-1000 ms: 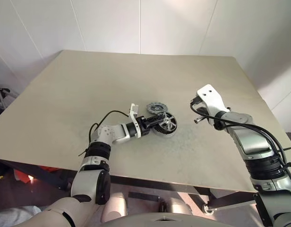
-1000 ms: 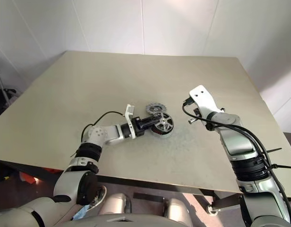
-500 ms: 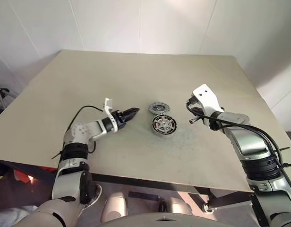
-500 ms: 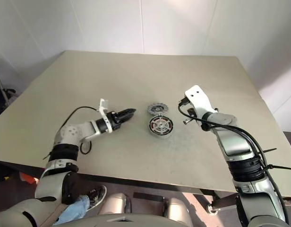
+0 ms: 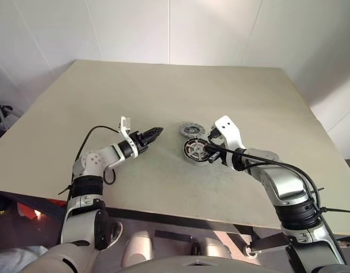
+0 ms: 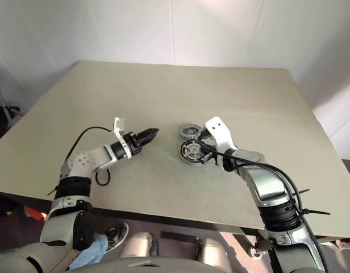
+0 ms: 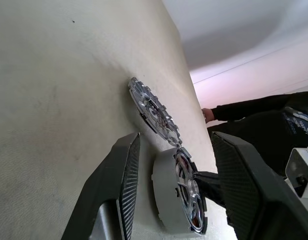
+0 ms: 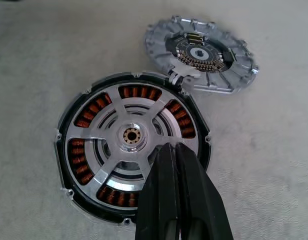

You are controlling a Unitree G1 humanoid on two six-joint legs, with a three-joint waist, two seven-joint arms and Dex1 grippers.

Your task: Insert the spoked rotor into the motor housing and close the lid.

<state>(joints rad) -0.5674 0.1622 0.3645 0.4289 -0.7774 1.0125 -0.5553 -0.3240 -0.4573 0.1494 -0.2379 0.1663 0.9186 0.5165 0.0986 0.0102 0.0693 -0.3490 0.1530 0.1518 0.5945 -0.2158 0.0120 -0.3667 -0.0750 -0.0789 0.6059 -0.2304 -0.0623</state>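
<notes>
The spoked rotor (image 8: 131,172) sits inside the motor housing (image 5: 190,157) near the middle of the beige surface (image 5: 163,91), copper windings showing between its silver spokes in the right wrist view; the lid (image 8: 201,54) lies flat on the surface just behind it, its edge touching or overlapping the housing's rim, with a dark centre that the head views leave too small to read; the right claw (image 8: 175,155) is pressed together, its tips over the rotor's face just beside the hub; the left wrist view shows the housing and lid edge-on between the spread fingers (image 7: 119,185) of the left claw (image 5: 157,132), and a person's dark sleeve beyond the surface; a second ago the left claw was at the housing, and now it hangs apart to the left, empty; the right claw, then well to the right, has come in over the rotor.
</notes>
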